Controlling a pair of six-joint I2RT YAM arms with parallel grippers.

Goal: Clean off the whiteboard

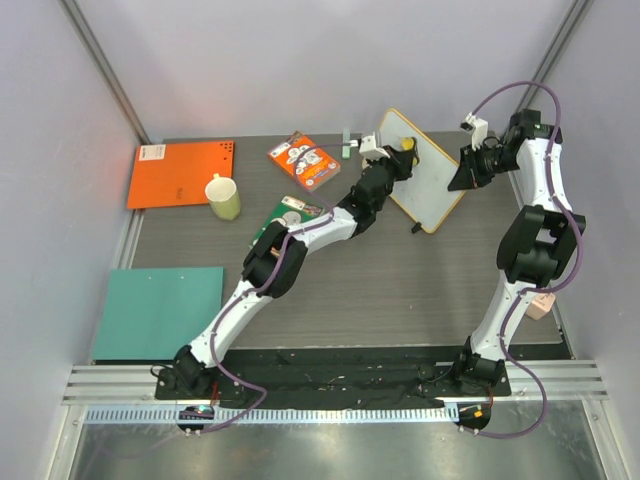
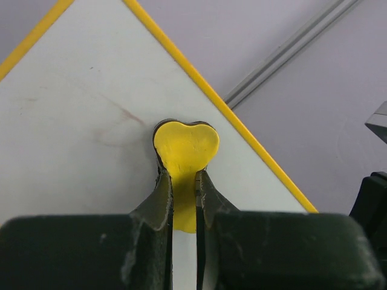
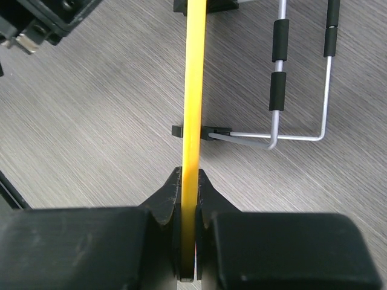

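The whiteboard (image 1: pixel 425 178), white with a thin yellow frame, stands tilted at the back of the table. My left gripper (image 1: pixel 405 152) is shut on a yellow heart-shaped eraser (image 2: pixel 185 145), pressed against the board's white face (image 2: pixel 78 133), which shows faint reddish smears. My right gripper (image 1: pixel 462 176) is shut on the board's yellow edge (image 3: pixel 193 90) at its right side. In the right wrist view the board is edge-on, with a black foot (image 3: pixel 208 132) and a wire stand (image 3: pixel 296 72) behind it.
An orange sheet (image 1: pixel 182 172) lies at the back left, a pale green mug (image 1: pixel 223 196) beside it. A card box (image 1: pixel 304 160) and a green marker (image 1: pixel 347 143) lie behind the left arm. A teal sheet (image 1: pixel 158 312) lies at the front left.
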